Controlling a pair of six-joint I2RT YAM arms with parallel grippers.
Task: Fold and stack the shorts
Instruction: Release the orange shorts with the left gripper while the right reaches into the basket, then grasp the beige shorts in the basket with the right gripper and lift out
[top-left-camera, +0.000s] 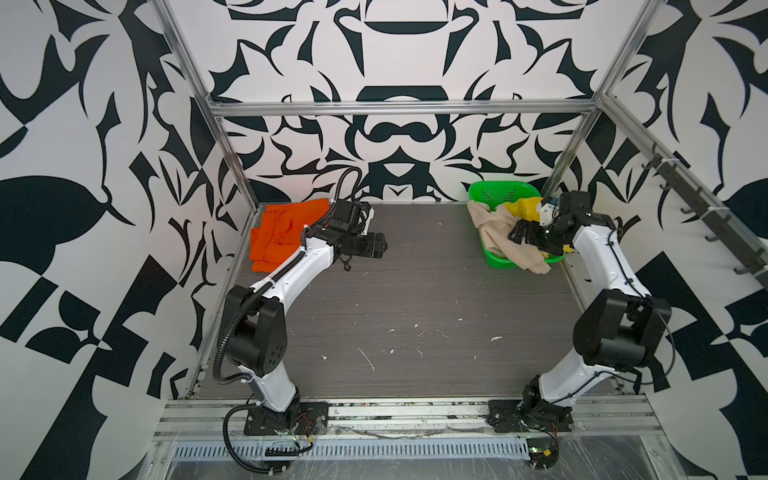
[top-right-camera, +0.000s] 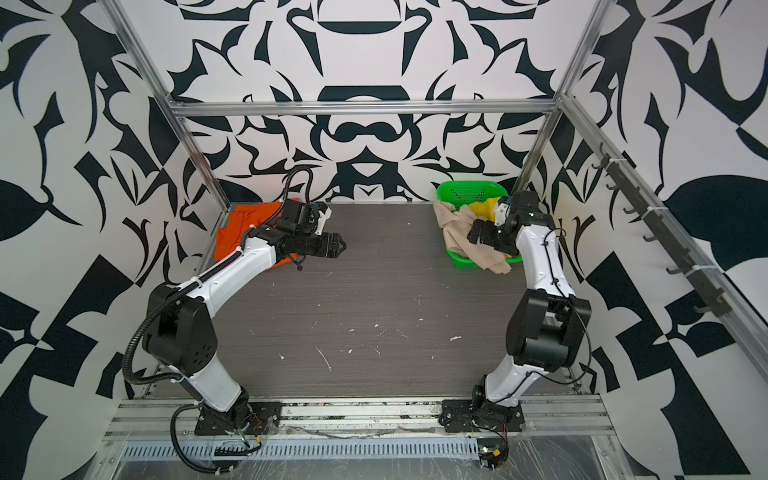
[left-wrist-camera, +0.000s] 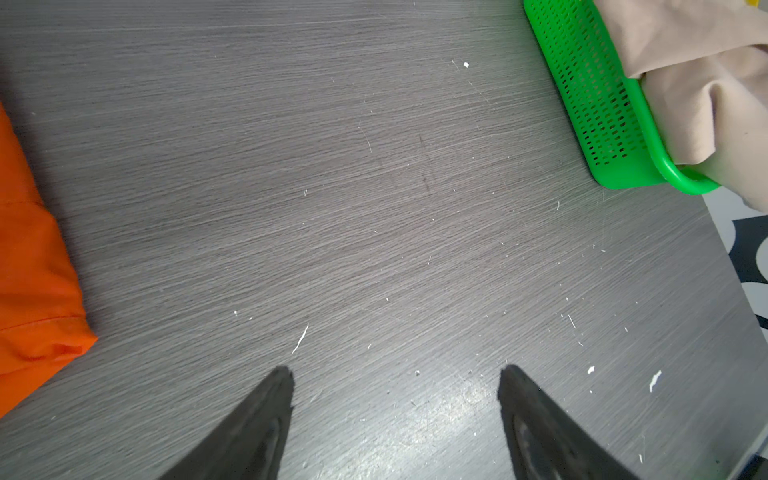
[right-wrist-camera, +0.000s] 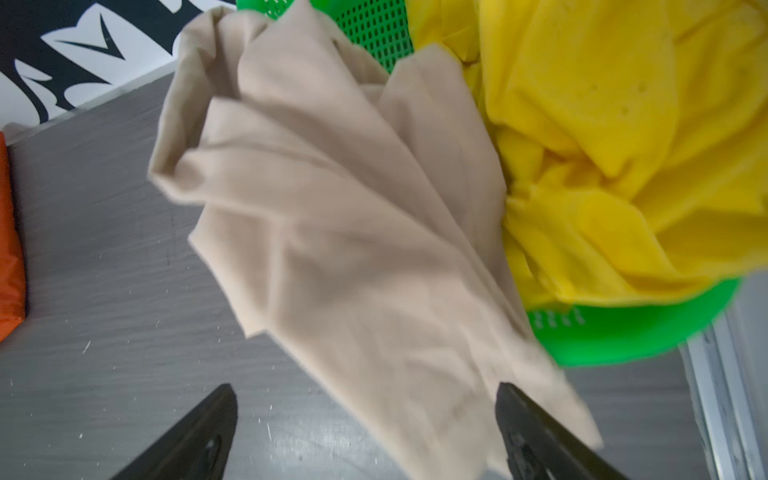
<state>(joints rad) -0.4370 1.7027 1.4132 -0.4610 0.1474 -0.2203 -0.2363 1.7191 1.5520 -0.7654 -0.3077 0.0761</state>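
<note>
Plainly, the right hand (right-wrist-camera: 365, 386) is seen with its two fingers (right-wrist-camera: 216, 411) spread wide, and nothing is clamped between them. The beige shorts (right-wrist-camera: 353, 249) are spread just beneath and ahead of the fingertips, and one fingertip is overlapped with the edge of the cloth in the right wrist view; whether the cloth is touched cannot be told. The beige shorts are draped over the rim of the green basket (right-wrist-camera: 623, 332), partly inside it and partly hanging down onto the desk (top-left-camera: 415, 311). The yellow shorts (right-wrist-camera: 602, 145) are bunched inside the basket, just beside the beige ones. In both top views the basket is found at the far right corner of the desk, with the right arm (top-left-camera: 598, 257) bent over it.

The left hand (left-wrist-camera: 395, 370) is likewise held wide open and empty, above bare desk surface. The orange shorts (top-left-camera: 282, 232) are laid on the desk at the far left corner, partly hidden behind the left arm (top-left-camera: 299, 266) and well apart from the basket.
</note>
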